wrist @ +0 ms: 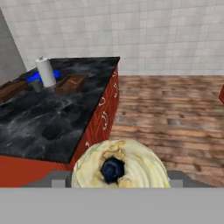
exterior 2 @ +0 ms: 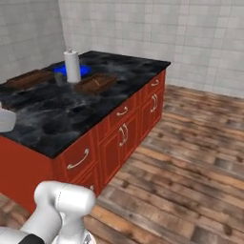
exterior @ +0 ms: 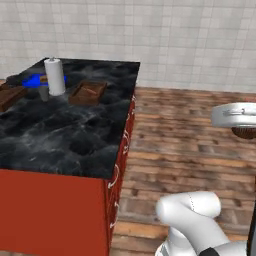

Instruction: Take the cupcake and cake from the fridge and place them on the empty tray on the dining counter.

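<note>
**Cupcake in transit toward the island; tray not yet reached**

Hand view: the cupcake (wrist: 120, 165) sits close under the camera, cream swirl and dark centre up. It reads as carried by the end effector (wrist: 120, 183), jaws set wide around it. The finger tips themselves are hidden beneath the frosting, so actual contact cannot be confirmed.

The dining counter (exterior: 75, 145) lies ahead and to the left, with a black marble surface and red base. On its far part are the empty tray (exterior: 89, 93), dark wood, and just left of it a white paper towel roll (exterior: 55, 76) with a small grey cup (exterior: 44, 93) beside. The blue tray (exterior: 35, 80) is behind the roll. Another brown tray-like piece (exterior: 10, 96) lies at the far left edge.

Risks, as judged:
- The tray is at the far end of the surface, so a reach from here may fall short or drop the cupcake on bare marble.
- The paper towel roll stands near the tray, and a sweep in from the left could topple it.
- A wide hold on a soft round item may slip under a quick swing.

Hard to make out: the brown piece at the left is cut off. The cake and fridge are out of frame. The hand shows cropped at the right edge of the left base view.
</note>
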You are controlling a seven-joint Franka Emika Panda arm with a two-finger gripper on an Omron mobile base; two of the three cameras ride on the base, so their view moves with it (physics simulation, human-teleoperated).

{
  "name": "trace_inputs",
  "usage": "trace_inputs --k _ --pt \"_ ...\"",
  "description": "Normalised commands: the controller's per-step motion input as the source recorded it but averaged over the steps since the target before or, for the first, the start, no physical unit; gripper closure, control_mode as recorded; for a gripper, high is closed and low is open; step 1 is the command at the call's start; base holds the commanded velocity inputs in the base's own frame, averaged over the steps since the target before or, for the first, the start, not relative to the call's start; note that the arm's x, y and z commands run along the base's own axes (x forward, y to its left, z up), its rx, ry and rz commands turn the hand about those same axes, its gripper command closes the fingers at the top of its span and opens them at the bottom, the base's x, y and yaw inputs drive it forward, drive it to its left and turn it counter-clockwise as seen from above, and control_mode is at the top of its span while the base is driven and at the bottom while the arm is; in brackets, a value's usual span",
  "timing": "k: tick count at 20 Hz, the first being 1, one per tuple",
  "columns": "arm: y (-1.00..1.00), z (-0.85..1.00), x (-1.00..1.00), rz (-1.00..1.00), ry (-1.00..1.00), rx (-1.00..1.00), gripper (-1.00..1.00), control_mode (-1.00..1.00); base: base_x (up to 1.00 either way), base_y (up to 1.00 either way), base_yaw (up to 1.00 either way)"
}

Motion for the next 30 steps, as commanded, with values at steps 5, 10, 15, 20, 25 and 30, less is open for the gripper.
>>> trace_inputs --k 5,10,15,20,25,30 --pt "0.00 0.00 0.00 0.00 0.00 0.00 1.00 1.00 0.53 1.00 -0.02" --pt "0.00 0.00 0.00 0.00 0.00 0.00 1.00 1.00 0.24 1.00 -0.09" --pt "0.00 0.00 0.00 0.00 0.00 0.00 1.00 1.00 0.03 1.00 -0.05" --pt "0.00 0.00 0.00 0.00 0.00 0.00 1.00 1.00 -0.07 1.00 0.00" --pt "0.00 0.00 0.00 0.00 0.00 0.00 1.00 1.00 -0.10 1.00 0.00" --pt "0.00 0.00 0.00 0.00 0.00 0.00 1.00 1.00 0.16 1.00 -0.05"
